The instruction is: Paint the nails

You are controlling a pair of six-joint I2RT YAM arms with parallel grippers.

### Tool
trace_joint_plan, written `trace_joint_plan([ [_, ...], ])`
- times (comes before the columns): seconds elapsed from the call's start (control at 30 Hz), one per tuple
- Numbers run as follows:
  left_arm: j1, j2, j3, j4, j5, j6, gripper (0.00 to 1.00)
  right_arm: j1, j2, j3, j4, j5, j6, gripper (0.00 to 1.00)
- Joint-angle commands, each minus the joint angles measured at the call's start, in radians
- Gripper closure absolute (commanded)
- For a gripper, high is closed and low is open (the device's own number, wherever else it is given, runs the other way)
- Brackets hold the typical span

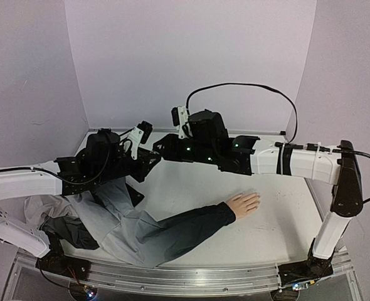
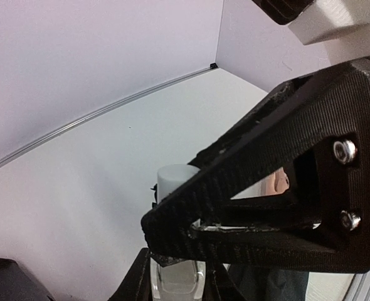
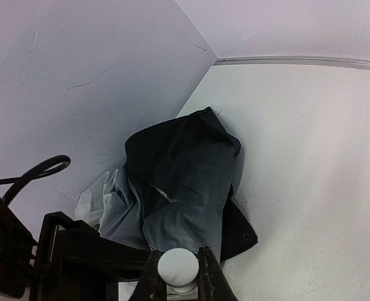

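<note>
Pale lilac walls enclose a white table on three sides.

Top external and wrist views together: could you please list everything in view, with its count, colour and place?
pale peach mannequin hand: one, peach, lying on the table right of centre
crumpled jacket: one, grey shading to dark, near left
dark sleeve: one, running from the jacket to the hand
small bottle with a white round cap: one, between both grippers, back left of centre
white table: one, white, under everything
walls: three, pale lilac, back and sides
black cable: one, looping over the right arm
metal rail: one, silver, near edge
arms: two, white and black, left, right
left gripper: black, shut on the bottle's body
right gripper: black, shut on its cap
</note>
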Motion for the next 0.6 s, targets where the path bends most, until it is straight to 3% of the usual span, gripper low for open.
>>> trace_joint_plan([
  [0.0, -0.001, -0.029, 0.006, 0.064, 0.083, -0.027, 1.0, 0.004, -0.07, -0.023, 0.037, 0.021, -0.061, 0.99],
  [0.07, 0.001, -0.037, 0.009, 0.065, 0.187, -0.04, 1.0, 0.0, -0.103, -0.058, 0.047, -0.003, -0.128, 1.0],
  [0.17, 0.014, -0.034, 0.033, 0.071, 0.455, -0.039, 1.0, -0.028, -0.156, -0.118, 0.08, -0.19, -0.253, 1.0],
  [0.23, 0.02, -0.017, 0.062, 0.081, 0.706, -0.015, 1.0, -0.048, -0.197, -0.182, 0.137, -0.441, -0.359, 1.0],
  [0.3, 0.021, 0.005, 0.097, 0.092, 0.945, 0.002, 1.0, -0.064, -0.243, -0.257, 0.227, -0.784, -0.464, 1.0],
  [0.4, 0.021, 0.051, 0.154, 0.105, 1.2, 0.001, 1.0, -0.064, -0.268, -0.31, 0.257, -1.237, -0.546, 1.0],
  [0.47, 0.021, 0.076, 0.185, 0.107, 1.258, -0.007, 1.0, -0.066, -0.279, -0.329, 0.252, -1.255, -0.546, 1.0],
  [0.57, 0.021, 0.098, 0.2, 0.108, 1.216, -0.004, 1.0, -0.073, -0.319, -0.375, 0.251, -1.187, -0.573, 1.0],
])
